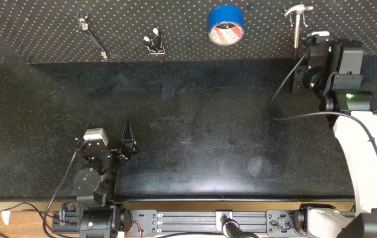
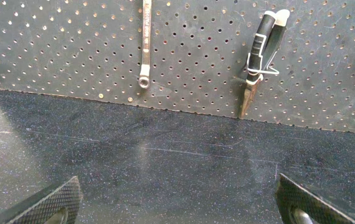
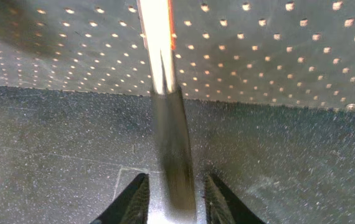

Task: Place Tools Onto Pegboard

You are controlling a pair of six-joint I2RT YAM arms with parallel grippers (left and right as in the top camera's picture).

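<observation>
A hammer point(image 1: 297, 20) hangs on the pegboard point(image 1: 43, 26) at the far right, head up. My right gripper point(image 1: 309, 51) is at its handle point(image 3: 172, 149). The two fingers point(image 3: 134, 199) straddle the handle, with thin gaps on both sides, so the gripper is open. A wrench point(image 1: 92, 36), black-handled pliers point(image 1: 154, 43) and a blue tape roll point(image 1: 225, 25) also hang on the board. My left gripper point(image 1: 129, 139) sits low near the table's front left, open and empty point(image 2: 180, 211). It faces the wrench point(image 2: 144, 43) and pliers point(image 2: 261, 53).
The black table mat point(image 1: 202, 125) stretches bare between the two arms. The right arm's cable point(image 1: 288, 109) loops over the mat beside it. The pegboard stands upright along the far edge.
</observation>
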